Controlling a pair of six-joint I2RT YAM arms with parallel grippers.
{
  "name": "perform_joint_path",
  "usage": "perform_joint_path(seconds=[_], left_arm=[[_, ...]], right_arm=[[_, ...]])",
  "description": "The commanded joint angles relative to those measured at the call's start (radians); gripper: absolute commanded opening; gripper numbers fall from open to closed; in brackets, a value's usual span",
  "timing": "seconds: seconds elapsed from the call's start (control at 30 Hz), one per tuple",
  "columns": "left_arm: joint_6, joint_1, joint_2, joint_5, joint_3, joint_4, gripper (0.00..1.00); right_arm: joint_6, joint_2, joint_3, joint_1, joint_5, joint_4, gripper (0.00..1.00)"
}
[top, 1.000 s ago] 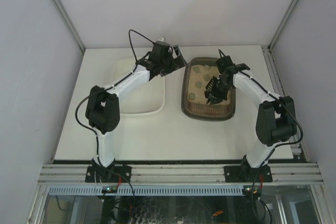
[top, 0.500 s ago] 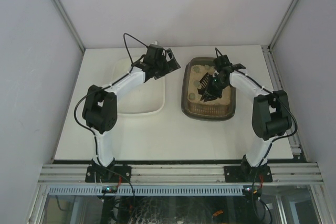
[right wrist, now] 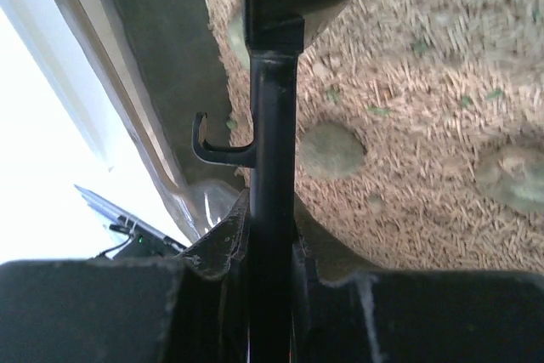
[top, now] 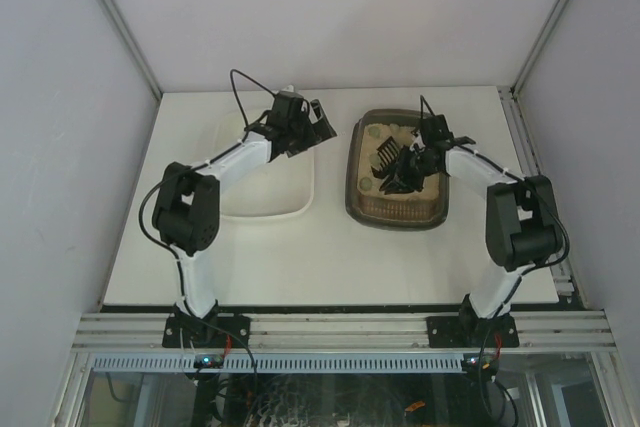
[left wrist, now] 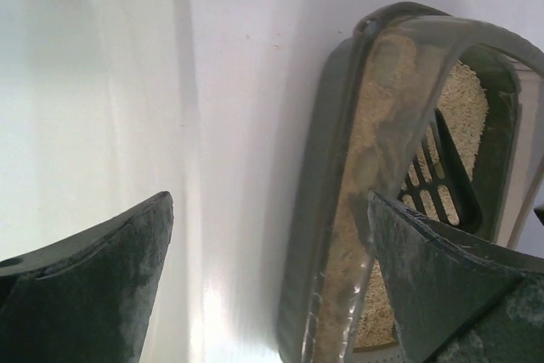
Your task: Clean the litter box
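Note:
The litter box (top: 355, 202) is a dark brown tray of tan litter at centre right. Its rim shows in the left wrist view (left wrist: 323, 210) and its wall in the right wrist view (right wrist: 157, 82). My right gripper (top: 412, 163) is over the box and shut on the handle (right wrist: 272, 150) of a black slotted scoop (top: 385, 153), whose head (left wrist: 438, 180) hangs above the litter. Greenish clumps (right wrist: 333, 150) lie in the litter. My left gripper (top: 312, 125) hangs open and empty between the white tub (top: 268, 209) and the box, its fingers (left wrist: 93, 286) wide apart.
The white tub stands just left of the litter box, with a narrow strip of white table (top: 330, 247) between them. Both arms reach in from the near edge. Grey enclosure walls (top: 70, 97) close in the table on both sides and at the back.
The right gripper has carried the scoop toward the far left part of the box. The left gripper has drawn back left, away from the box toward the tub.

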Motion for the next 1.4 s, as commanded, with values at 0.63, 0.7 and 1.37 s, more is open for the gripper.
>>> perform_joint_path(seconds=[0.63,0.7,1.37], left_arm=[[0.207,0.056,-0.305,-0.041,-0.273,0.126,1.00],[0.213,0.057,-0.328,-0.036,-0.298,0.132,0.99],[0.235,0.057,-0.350,-0.037,-0.345,0.139,0.98]], right_arm=[[0.349,-0.532,-0.777,-0.178,-0.383,1.053,0.00],[0.388,-0.495,-0.805,-0.166,-0.431,1.138,0.00],[0.640,-0.371,-0.919,-0.215,-0.514,1.498,0.00]])
